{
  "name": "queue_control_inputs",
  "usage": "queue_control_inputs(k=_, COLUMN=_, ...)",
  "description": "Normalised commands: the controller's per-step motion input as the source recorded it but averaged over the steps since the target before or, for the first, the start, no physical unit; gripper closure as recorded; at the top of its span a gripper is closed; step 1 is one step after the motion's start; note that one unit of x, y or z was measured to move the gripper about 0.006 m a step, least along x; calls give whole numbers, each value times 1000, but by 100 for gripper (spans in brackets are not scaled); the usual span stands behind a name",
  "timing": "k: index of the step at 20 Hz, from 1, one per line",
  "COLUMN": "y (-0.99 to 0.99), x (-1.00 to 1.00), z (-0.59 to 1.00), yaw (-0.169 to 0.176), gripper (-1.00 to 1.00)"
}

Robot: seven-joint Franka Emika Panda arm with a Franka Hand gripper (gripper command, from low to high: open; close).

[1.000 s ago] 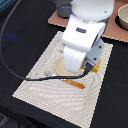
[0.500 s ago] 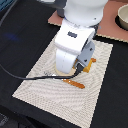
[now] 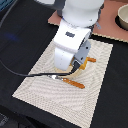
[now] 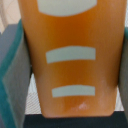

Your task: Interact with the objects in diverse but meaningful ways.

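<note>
In the wrist view a golden-orange bread loaf [image 4: 71, 30] with pale slash marks fills the space between my gripper's [image 4: 70, 62] two fingers. A grey-teal pad [image 4: 14, 75] presses on one side of it, and the other pad shows at the opposite edge. In the exterior view the white arm [image 3: 72, 42] hangs over a beige striped placemat [image 3: 45, 92] and partly hides the loaf and the fingers. A beige bowl [image 3: 122, 17] stands at the back on the exterior view's right. The tomato, sausage and carton are out of view.
Orange-handled cutlery lies on the placemat: one piece [image 3: 74, 81] just in front of the arm, another [image 3: 91, 60] beside it. A brown board [image 3: 107, 30] lies behind the placemat under the bowl. A black cable [image 3: 25, 75] runs across the dark table.
The arm has shifted slightly toward the exterior view's left over the placemat. The cutlery has not moved.
</note>
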Motion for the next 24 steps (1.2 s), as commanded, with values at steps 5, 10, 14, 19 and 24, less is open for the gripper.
queue_control_inputs(k=5, y=138, x=-360, z=-435, yaw=18, gripper=100)
queue_control_inputs(k=10, y=249, x=-560, z=-278, yaw=30, gripper=100)
queue_control_inputs(k=14, y=351, x=-841, z=-1, yaw=27, gripper=100)
queue_control_inputs(k=19, y=314, x=-795, z=-8, yaw=25, gripper=100)
queue_control_inputs(k=24, y=222, x=-681, z=-149, yaw=29, gripper=100)
